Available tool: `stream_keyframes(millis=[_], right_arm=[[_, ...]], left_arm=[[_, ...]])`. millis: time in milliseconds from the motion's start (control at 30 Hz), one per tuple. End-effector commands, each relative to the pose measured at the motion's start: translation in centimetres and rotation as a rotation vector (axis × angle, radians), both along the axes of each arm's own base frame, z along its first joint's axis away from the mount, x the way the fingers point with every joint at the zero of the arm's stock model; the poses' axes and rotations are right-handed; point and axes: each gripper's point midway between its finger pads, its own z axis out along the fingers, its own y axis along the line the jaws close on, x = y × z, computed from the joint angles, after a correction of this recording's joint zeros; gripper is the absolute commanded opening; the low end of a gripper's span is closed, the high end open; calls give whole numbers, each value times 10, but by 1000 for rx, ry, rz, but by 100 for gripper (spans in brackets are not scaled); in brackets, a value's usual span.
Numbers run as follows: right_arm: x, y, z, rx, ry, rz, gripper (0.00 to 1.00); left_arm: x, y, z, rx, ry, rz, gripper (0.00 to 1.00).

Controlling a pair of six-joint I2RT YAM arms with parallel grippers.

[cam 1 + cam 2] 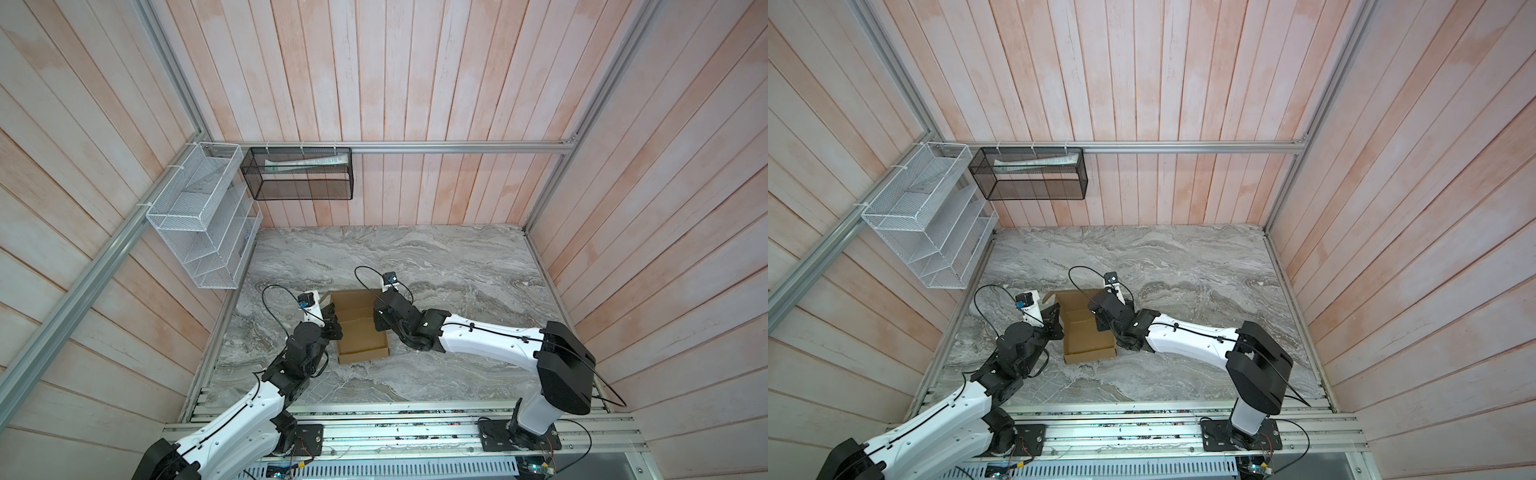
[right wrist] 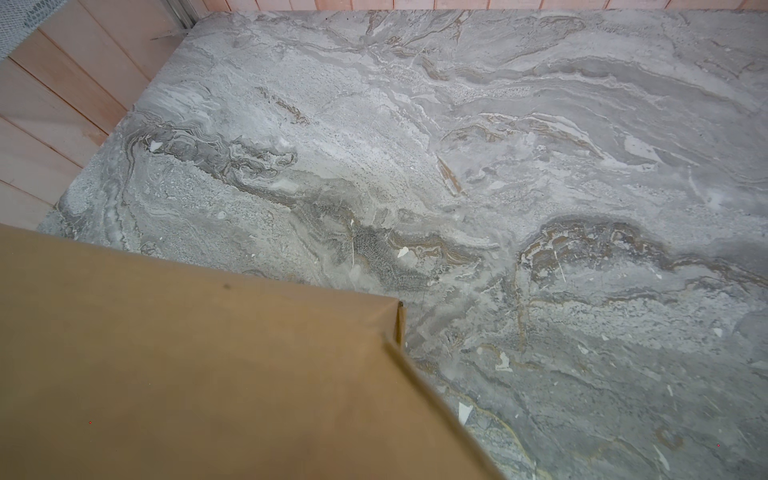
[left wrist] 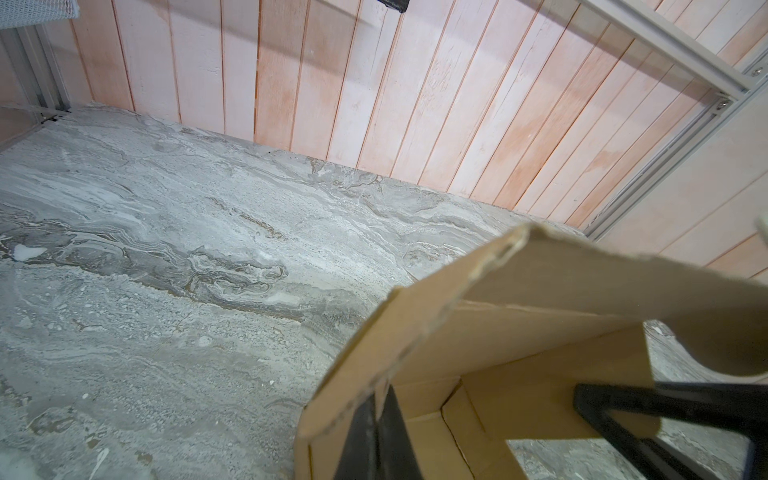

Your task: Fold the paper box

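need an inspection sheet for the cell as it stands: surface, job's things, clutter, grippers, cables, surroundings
surface: grey marble tabletop, only the box on it.
job's things: paper box, brown cardboard, partly folded; near and side walls up, far panel raised, top open.
clutter: nothing seen.
grippers: left gripper shut on the box's left wall; right gripper closed at the right wall, grip hidden.
cables: black cable loop at the left wrist, second loop at the right wrist; no snag seen.
surroundings: white wire rack on the left; black mesh basket on the aluminium rail, pale packet inside; pink plank walls.
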Motion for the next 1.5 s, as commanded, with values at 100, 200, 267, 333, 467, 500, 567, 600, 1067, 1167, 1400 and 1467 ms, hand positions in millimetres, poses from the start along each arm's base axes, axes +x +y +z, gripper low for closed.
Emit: stream_keyframes(millis=[100,200,267,333,467,500,567,600,1067,1167,1400,1467], right_arm=[[-13,10,-11,-8,31,42,10],[-14,9,-11,-6,32,41,10],[-15,10,-11,-5,32,43,10],[-17,10,-13,-7,34,45,10],[-21,9,-17,-8,40,41,10],[-22,8,-19,-8,40,41,10],[-24,7,-21,-7,42,39,10],[-24,7,-22,-7,42,38,10],[-33,-4,-3,17,9,21,30],[-38,-11,6,48,7,24,35],[-54,-33,27,110,-14,62,40],[-59,-35,36,102,-36,112,41]], left_arm=[[-10,-7,-18,-32,45,-34,0],[-13,-4,-20,-43,43,-28,0],[-14,-3,-21,-47,43,-24,0],[-16,-2,-23,-49,45,-22,0],[-19,0,-31,-45,53,-14,0],[-20,1,-33,-43,55,-12,0],[-22,1,-37,-45,59,-16,0],[-23,1,-39,-42,62,-13,0],[-28,4,-39,-18,44,8,0],[-28,5,-39,-15,39,11,0],[-28,5,-41,-6,39,11,0],[-29,5,-43,-4,39,11,0]])
